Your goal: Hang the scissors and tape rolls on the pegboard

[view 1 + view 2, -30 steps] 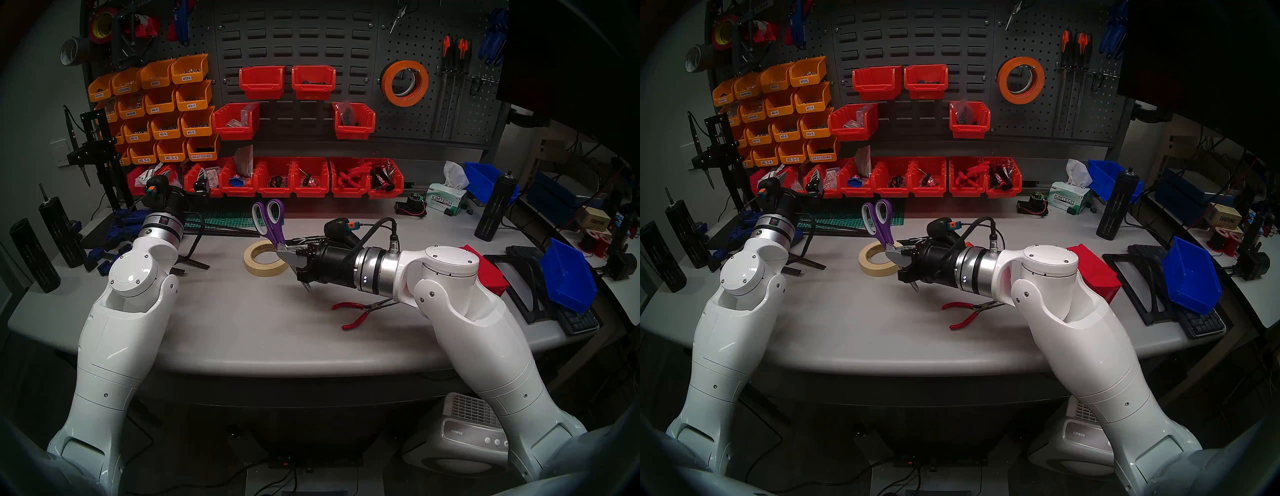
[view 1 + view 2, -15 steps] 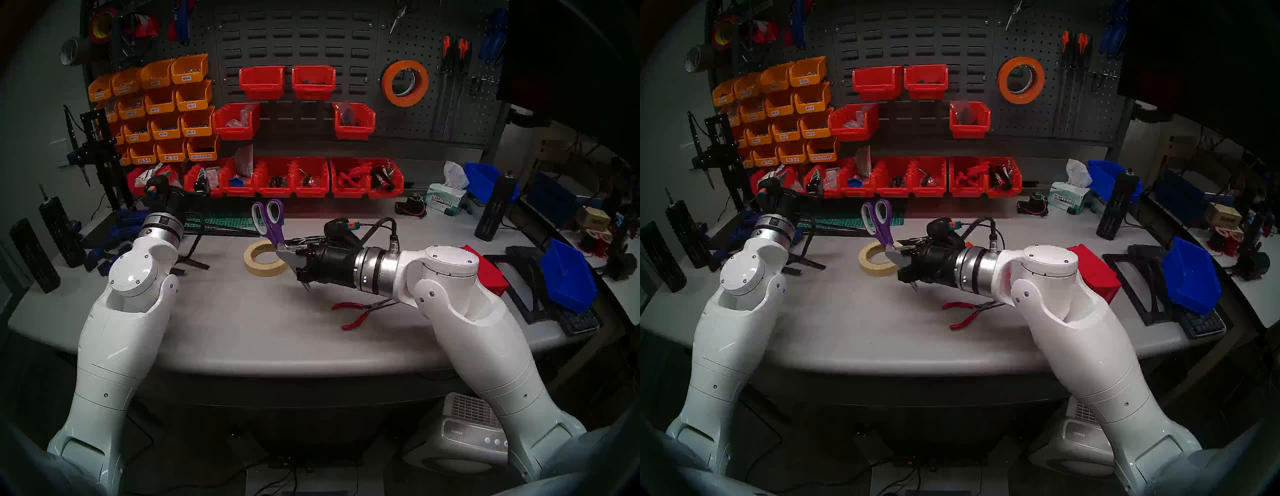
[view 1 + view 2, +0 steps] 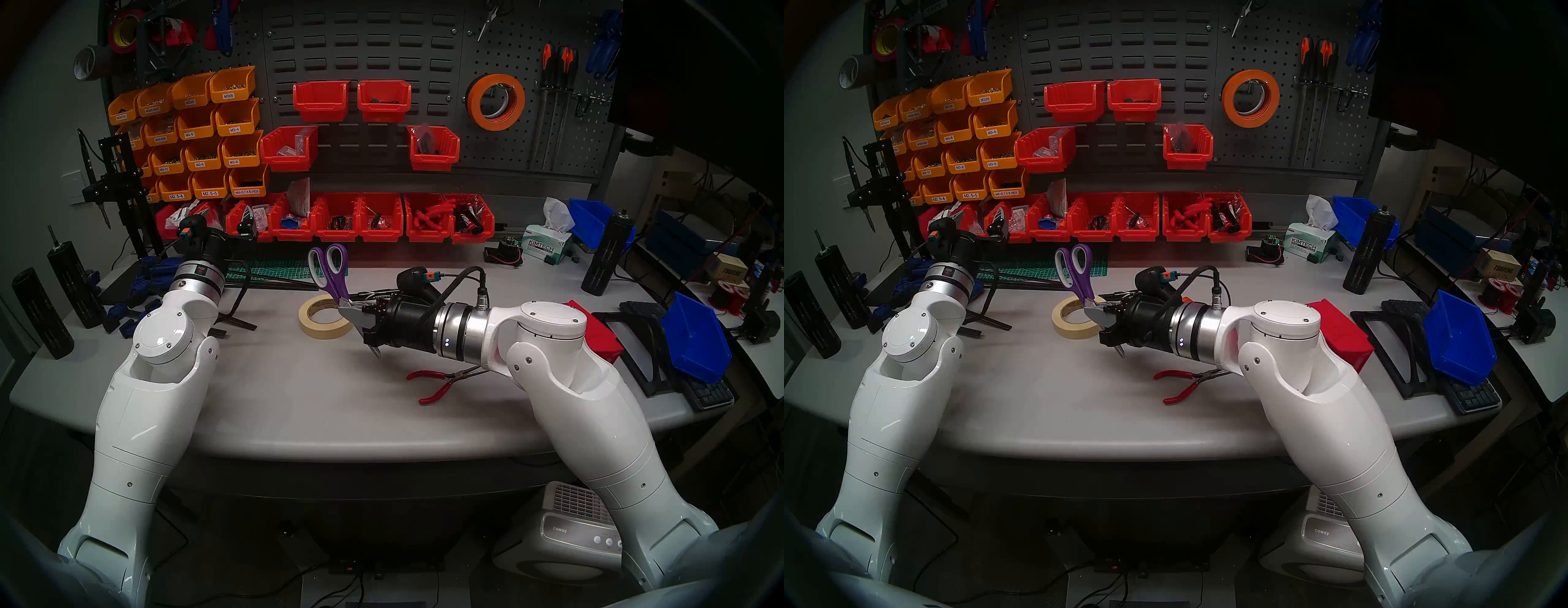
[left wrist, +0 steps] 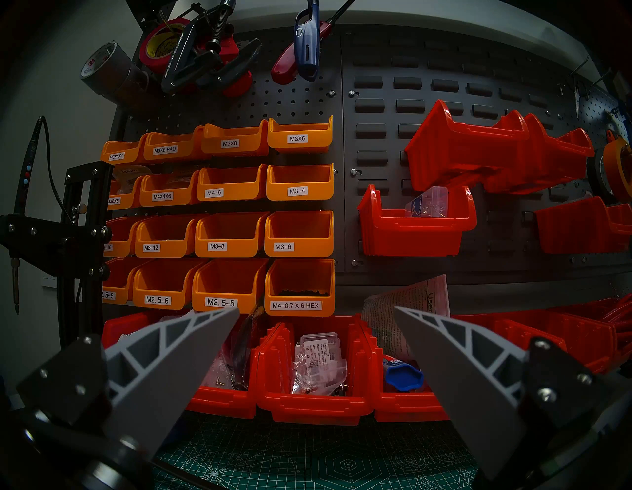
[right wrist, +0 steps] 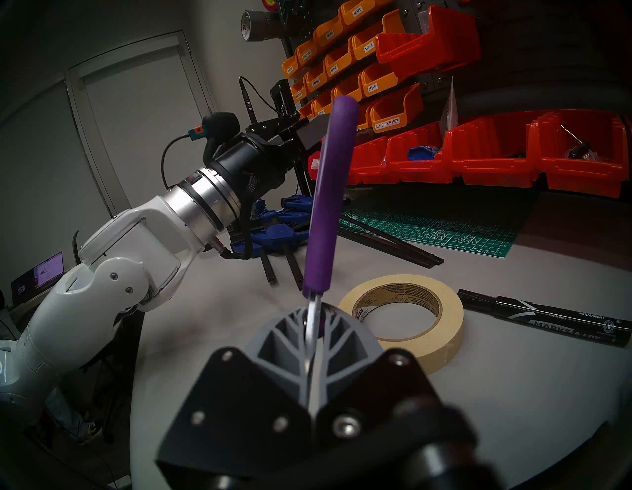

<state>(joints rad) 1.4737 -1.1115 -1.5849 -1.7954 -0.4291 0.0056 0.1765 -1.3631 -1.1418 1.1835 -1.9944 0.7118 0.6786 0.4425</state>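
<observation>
My right jaws [image 5: 313, 345] are clamped on the purple scissors [image 5: 328, 191] blades (handles sticking up); left jaws [image 4: 316, 345] gape empty.

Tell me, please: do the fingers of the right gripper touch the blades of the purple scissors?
Touching. In the right wrist view both grey fingers are pressed shut on the silver blades of the scissors, with no gap visible on either side.

Left tool [image 4: 316, 345] points forward, its fingers spread wide and empty; right tool [image 5: 313, 345] reaches leftward, pinched tight on blades
</observation>
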